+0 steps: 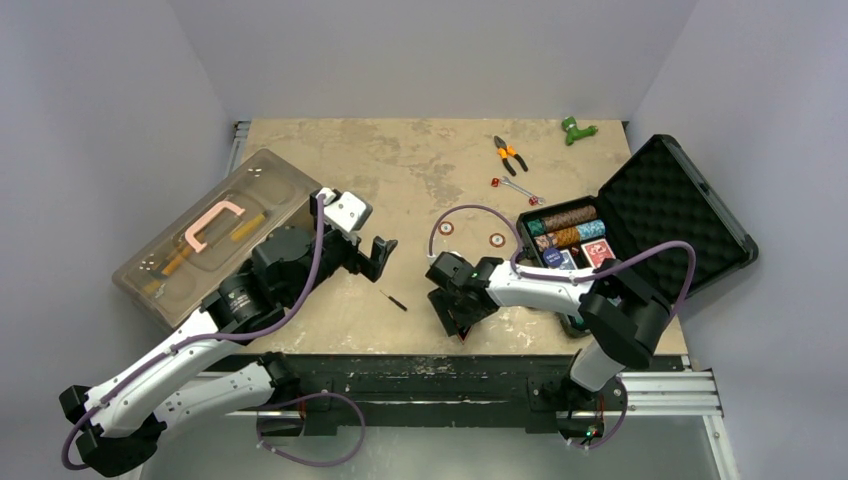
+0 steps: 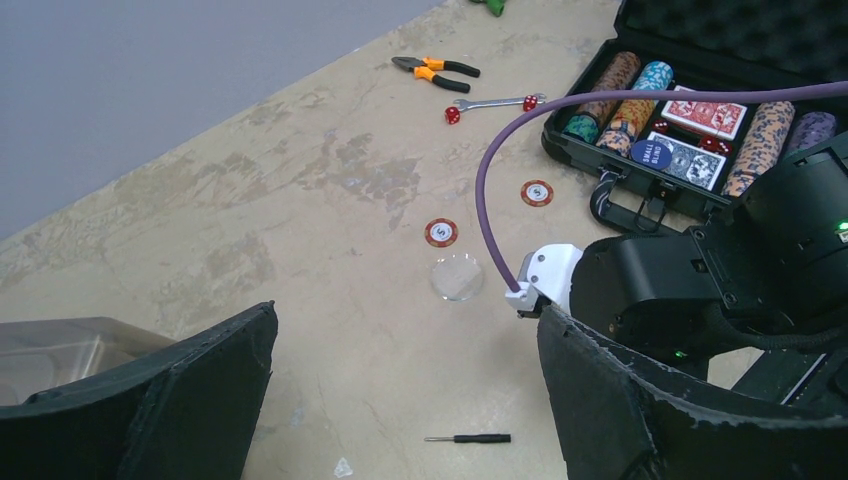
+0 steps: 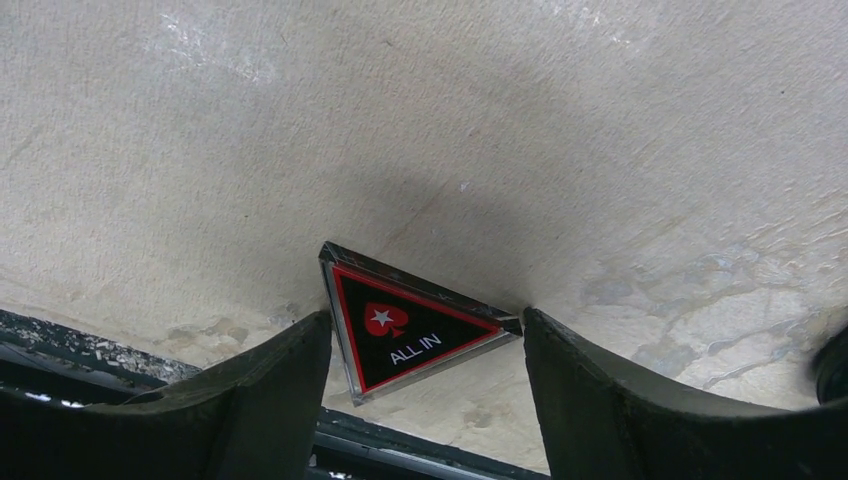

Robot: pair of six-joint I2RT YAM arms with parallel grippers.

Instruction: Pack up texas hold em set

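Straddles the ALL IN marker (image 3: 400,330) at the near edge of the counter (image 3: 420,110) with the right tool (image 3: 425,318), one finger at a corner, the other at the side opposite, grip unclear; leaves the gaping left tool (image 2: 405,330) farther off.

A black-and-red triangular button (image 3: 405,335) on the worktop (image 3: 500,120) reads "ALL IN" in white, under a red spade with a white star. A red-rimmed chip (image 2: 441,232) and a second chip (image 2: 537,192) each show "5". A round blue button (image 2: 652,153) in the black case (image 2: 720,25) carries white lettering, seemingly "SMALL BLIND".
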